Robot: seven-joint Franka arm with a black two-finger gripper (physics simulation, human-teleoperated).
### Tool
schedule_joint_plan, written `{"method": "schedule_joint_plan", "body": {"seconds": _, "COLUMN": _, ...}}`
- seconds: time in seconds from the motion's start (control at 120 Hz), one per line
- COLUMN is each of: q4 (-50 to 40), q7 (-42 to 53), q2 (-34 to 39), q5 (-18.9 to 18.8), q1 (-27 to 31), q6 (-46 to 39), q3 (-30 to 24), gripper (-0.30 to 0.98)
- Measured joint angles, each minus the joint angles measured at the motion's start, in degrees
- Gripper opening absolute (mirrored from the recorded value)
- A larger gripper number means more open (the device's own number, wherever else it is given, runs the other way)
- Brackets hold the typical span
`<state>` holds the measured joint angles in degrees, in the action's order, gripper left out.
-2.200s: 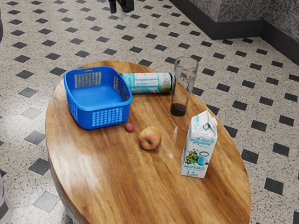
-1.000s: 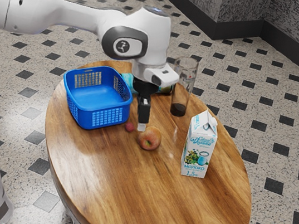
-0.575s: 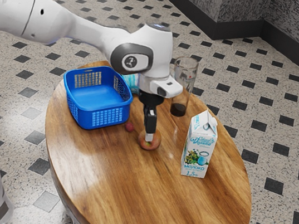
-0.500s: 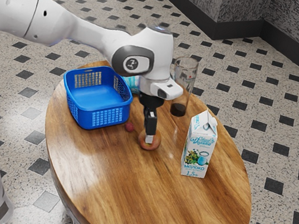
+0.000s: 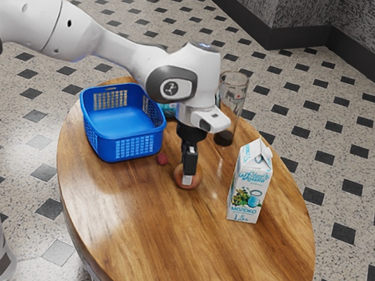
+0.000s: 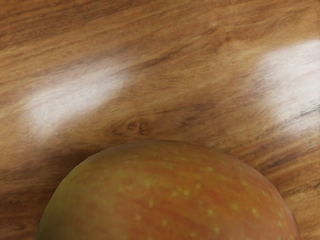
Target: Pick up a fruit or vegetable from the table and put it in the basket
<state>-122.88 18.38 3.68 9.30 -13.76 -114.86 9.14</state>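
Note:
My gripper [image 5: 188, 177] is low over the apple [image 5: 179, 177] in the exterior view, covering part of its near side. In the wrist view the red-yellow apple [image 6: 170, 195] lies large at the lower edge, directly under the hand. A small dark-red fruit [image 5: 163, 160] rests on the wood between the apple and the blue basket [image 5: 120, 121]. That basket stands upright, and no fruit can be seen inside it.
The milk carton [image 5: 248, 184] stands toward the exterior view's right of the apple. Behind the hand are a tall clear glass [image 5: 234, 94] and a lying patterned cylinder [image 5: 169, 110], partly hidden. All share the round wooden table [image 5: 143, 225].
The arm swung in over the table from the far side, and my hand came down onto the apple, lowering slightly further in the last half second. Basket, carton and glass stayed put.

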Motion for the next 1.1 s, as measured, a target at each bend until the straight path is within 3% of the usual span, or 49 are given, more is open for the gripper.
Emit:
{"method": "schedule_joint_plan", "body": {"seconds": 0.1, "q4": 0.06, "q7": 0.24, "q2": -0.43, "q5": 0.34, "q1": -0.05, "q6": -0.17, "q3": 0.0, "gripper": 0.65}}
{"method": "schedule_joint_plan", "body": {"seconds": 0.483, "q4": 2.88, "q7": 0.34, "q2": 0.04, "q5": -1.54, "q1": -1.03, "q6": 1.98, "q3": 0.15, "gripper": 0.38}}
{"method": "schedule_joint_plan", "body": {"seconds": 0.883, "q4": 17.0, "q7": 0.11, "q2": 0.85, "q5": -5.79, "q1": 0.07, "q6": 18.71, "q3": 7.85, "gripper": 0.37}}
{"method": "schedule_joint_plan", "body": {"seconds": 1.1, "q4": 23.48, "q7": -0.07, "q2": 1.21, "q5": -8.74, "q1": -1.09, "q6": 32.49, "q3": 11.61, "gripper": 0.37}}
